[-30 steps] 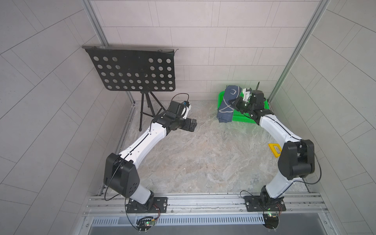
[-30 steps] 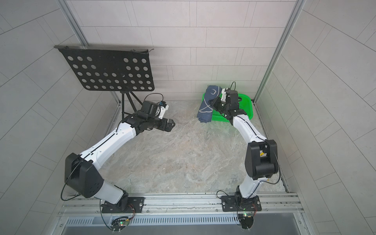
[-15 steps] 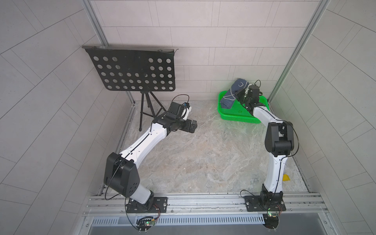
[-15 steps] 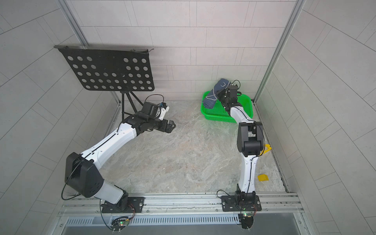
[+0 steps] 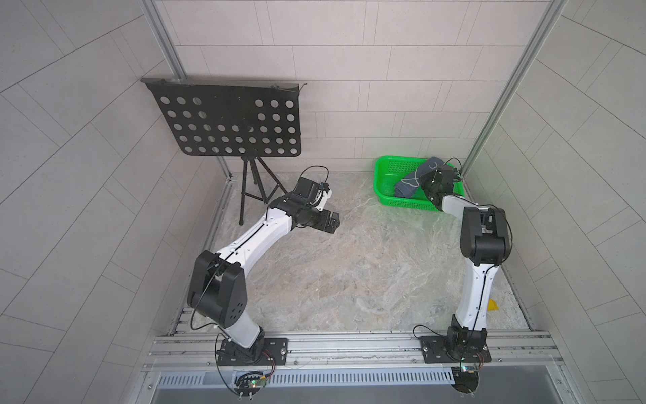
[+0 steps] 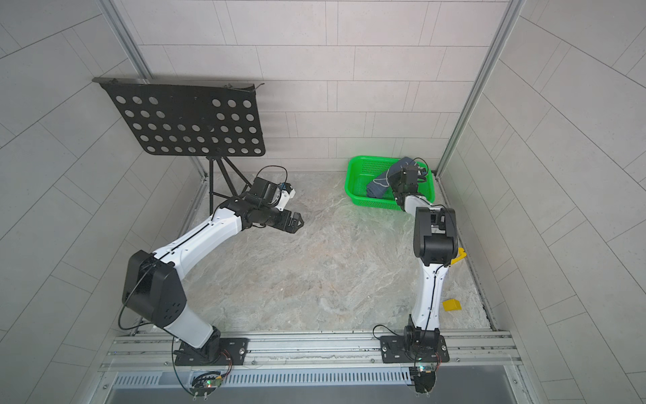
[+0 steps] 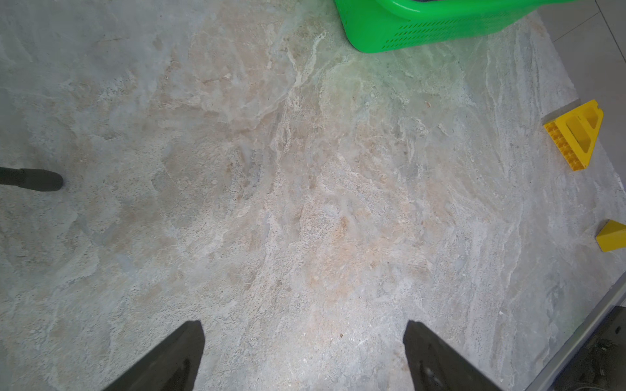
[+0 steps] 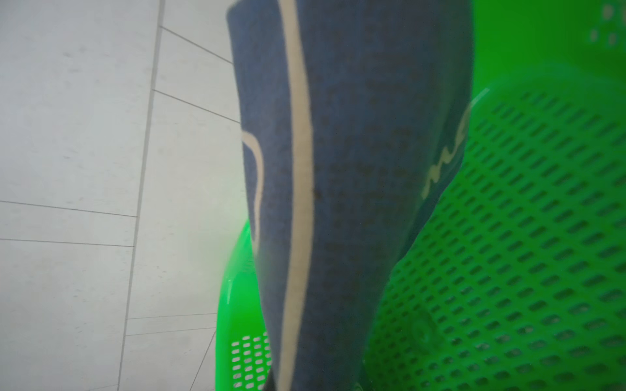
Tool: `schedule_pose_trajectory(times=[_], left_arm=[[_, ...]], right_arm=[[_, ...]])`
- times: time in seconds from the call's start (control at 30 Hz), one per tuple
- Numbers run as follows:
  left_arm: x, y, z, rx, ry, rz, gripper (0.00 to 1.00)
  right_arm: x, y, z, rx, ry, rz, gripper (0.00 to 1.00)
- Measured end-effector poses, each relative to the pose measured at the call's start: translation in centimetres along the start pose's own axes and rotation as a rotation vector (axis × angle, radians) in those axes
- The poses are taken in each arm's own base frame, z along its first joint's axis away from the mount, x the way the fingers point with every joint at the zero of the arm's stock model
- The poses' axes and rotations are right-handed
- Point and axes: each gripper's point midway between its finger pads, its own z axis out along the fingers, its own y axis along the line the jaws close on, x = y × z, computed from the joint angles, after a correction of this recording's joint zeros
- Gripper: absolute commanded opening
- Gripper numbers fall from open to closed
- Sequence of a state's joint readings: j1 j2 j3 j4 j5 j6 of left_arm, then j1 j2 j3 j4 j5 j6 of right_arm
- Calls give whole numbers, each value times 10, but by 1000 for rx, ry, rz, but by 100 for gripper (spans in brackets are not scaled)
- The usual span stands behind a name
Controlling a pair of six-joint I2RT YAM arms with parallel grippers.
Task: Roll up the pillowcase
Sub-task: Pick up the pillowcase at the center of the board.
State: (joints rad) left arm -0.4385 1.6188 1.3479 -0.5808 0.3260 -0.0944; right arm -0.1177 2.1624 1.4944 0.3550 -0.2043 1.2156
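Where right gripper (image 5: 429, 182) clamps pillowcase (image 5: 405, 184), fingertips hidden, green basket (image 5: 384, 161) partly covered.

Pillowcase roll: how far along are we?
Done: the pillowcase looks rolled into a bundle. In hand: the right tool is shut on it, holding it slanted in the green basket. Remaining: probably just release and retract. The left tool hangs open over the table.

The pillowcase (image 8: 355, 169) is seen very close and blurred, a dark navy bundle gathered into a thick roll and marked with pale curved lines and a fragment of script. A green perforated basket (image 8: 525, 237) is partly covered by it, and a pale tiled wall (image 8: 84, 135) is seen beyond.
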Motion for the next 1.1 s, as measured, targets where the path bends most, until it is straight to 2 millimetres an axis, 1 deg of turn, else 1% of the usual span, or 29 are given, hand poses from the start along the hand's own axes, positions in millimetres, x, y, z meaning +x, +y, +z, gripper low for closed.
schedule_pose_trajectory(times=[0.1, 0.23, 0.37, 0.43, 0.5, 0.6, 0.7, 0.77, 0.9, 1.0, 1.1], left_arm=[[-1, -1, -1, 3, -3, 3, 100], [0, -1, -1, 3, 1, 6, 100], [0, -1, -1, 3, 4, 5, 100], [0, -1, -1, 3, 4, 8, 100], [1, -1, -1, 2, 5, 8, 100], [1, -1, -1, 2, 5, 12, 100], [1, 0, -1, 2, 6, 16, 100], [1, 0, 0, 1, 8, 19, 100], [3, 0, 1, 0, 15, 22, 100], [5, 1, 4, 0, 25, 22, 100], [8, 3, 10, -1, 42, 23, 100]], right_arm=[[5, -22, -1, 61, -27, 49, 10], [5, -48, -4, 133, -82, 131, 13], [2, -61, -6, 185, -127, 193, 18], [-1, -64, -7, 200, -149, 223, 20], [-3, -65, -8, 211, -161, 248, 20], [-4, -64, -2, 205, -169, 300, 20], [-1, -66, 10, 203, -171, 337, 21], [3, -68, 15, 222, -171, 343, 21], [11, -60, 19, 238, -172, 354, 24], [15, -50, 20, 235, -170, 357, 29], [19, -44, 21, 236, -162, 356, 41]])
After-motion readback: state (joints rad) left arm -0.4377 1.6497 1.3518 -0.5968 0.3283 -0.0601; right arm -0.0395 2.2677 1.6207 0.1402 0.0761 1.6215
